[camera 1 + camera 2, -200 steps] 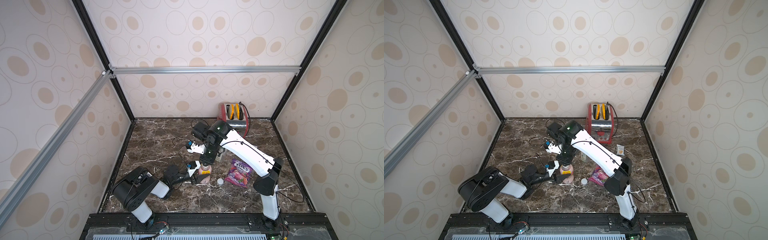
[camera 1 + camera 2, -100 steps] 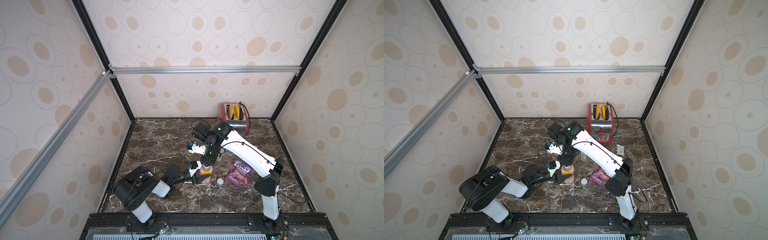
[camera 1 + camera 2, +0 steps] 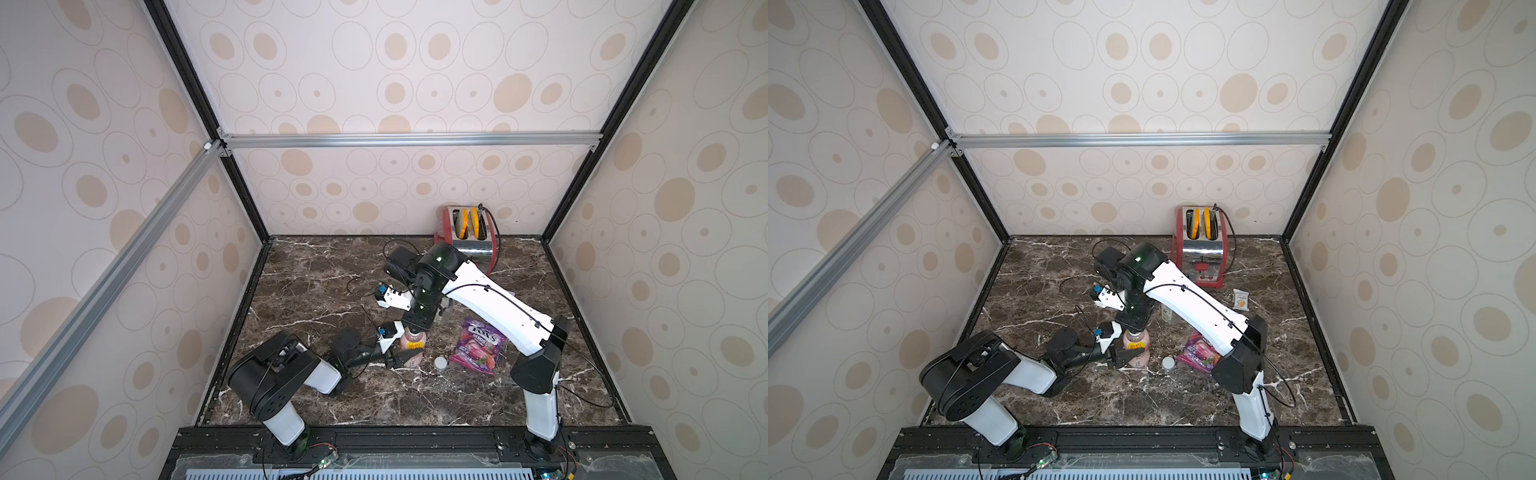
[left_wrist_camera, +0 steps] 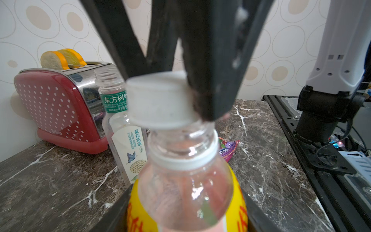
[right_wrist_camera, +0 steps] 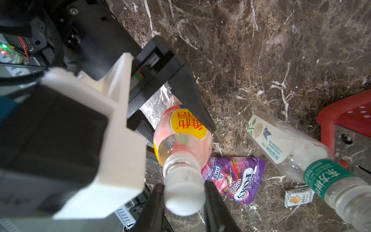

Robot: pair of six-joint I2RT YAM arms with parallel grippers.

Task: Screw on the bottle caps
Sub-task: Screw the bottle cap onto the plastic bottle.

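Loose cap point(image 3: 441, 363) lies on the dark bench point(image 3: 316, 291) in a top view. It sits between the pink bottle point(image 3: 413, 344) and the purple candy bag point(image 3: 478, 343), just beside the bag. The pink bottle stands up straight. The right claw point(image 3: 413, 328) points down onto its top. The left claw point(image 3: 411, 354) is held sideways above the bench, with its fingers around the middle of the bottle. A red toaster point(image 3: 467, 239) stands by the back wall.

In a top view the clear bottle point(image 3: 1169, 314) stands partly hidden by the right arm, near the pink bottle. A small packet point(image 3: 1241, 299) lies near the toaster.

In the left wrist view the black fingers point(image 4: 210, 90) of the right claw pinch the other cap point(image 4: 160, 100). This cap sits crooked on the neck of the pink bottle. The clear bottle stands just behind, with an open top.

In the right wrist view the other cap is squeezed between the two right fingers, right on the pink bottle's mouth. The left claw has a finger point(image 5: 192, 104) along each side of the pink bottle. I cannot tell if it grips the bottle or only sits around it.
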